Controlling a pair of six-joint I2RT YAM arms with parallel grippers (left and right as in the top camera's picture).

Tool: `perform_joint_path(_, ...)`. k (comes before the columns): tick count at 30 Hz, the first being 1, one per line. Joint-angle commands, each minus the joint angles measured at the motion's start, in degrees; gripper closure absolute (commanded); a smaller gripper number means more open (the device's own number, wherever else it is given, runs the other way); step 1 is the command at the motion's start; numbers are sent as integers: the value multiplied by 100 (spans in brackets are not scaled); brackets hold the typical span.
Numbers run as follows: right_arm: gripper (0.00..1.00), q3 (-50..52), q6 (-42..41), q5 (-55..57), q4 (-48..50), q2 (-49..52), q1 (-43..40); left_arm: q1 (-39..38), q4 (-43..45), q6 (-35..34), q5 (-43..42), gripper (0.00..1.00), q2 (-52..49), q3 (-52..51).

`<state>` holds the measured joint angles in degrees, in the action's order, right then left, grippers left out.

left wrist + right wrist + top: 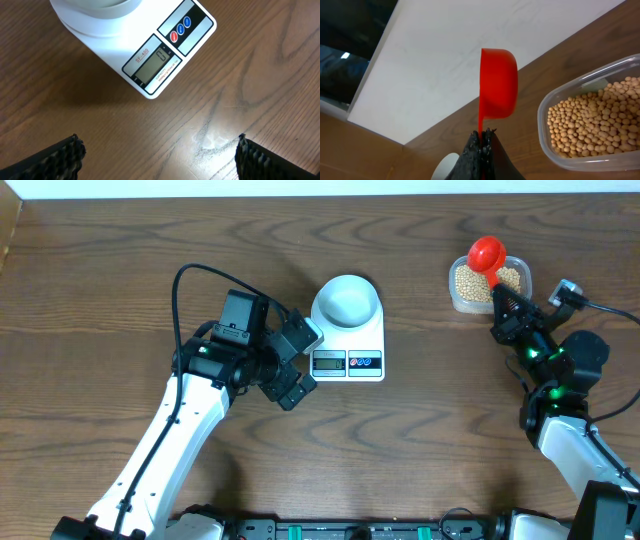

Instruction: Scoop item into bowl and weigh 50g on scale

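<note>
Right hand (481, 137) is closed on the thin handle of the red scoop (497, 82). Left hand (306, 360) stands wide open and empty, near the scale (372, 338), which carries the bowl (346, 302). The beans (592, 120) lie heaped in the clear tub (542, 125), well apart. We judge them light, hard and free-rolling, best taken by a level scoop.

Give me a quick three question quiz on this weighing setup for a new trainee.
1. True or false: the bowl sits on the scale.
2. Which one holds the red scoop: A the left gripper, or B the right gripper?
3. Fill in: the beans lie in a clear plastic ____.
Key: 1 true; 2 B; 3 tub.
</note>
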<state>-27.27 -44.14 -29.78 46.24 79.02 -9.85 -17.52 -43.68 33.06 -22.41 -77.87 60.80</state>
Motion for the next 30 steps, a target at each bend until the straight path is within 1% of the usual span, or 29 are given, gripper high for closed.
perform_joint_path(1,99,-63,-98,140,28,0,-24,20,-15,57,-94,2,39,68)
perform_joint_path(4,99,-63,-101,334,28,0,-24,22,28,57,-94,2,39,68)
perform_joint_path(12,99,-66,-101,332,28,0,-24,22,83,61,-103,2,59,76)
perform_joint_path(13,99,-66,-101,332,28,0,-24,22,66,105,-101,2,76,76)
perform_joint_path(17,99,-66,-101,332,28,0,-24,42,-299,643,-101,2,94,216)
perform_joint_path(20,99,-66,-101,332,28,0,-24,155,-490,702,-164,2,94,343)
perform_joint_path(22,99,-66,-101,332,26,0,-24,323,-686,896,-496,2,94,452)
perform_joint_path(26,99,-66,-101,332,26,0,-24,498,-750,1119,-868,2,94,564)
perform_joint_path(30,99,-63,-101,332,26,0,-24,496,-745,1222,-911,2,94,573)
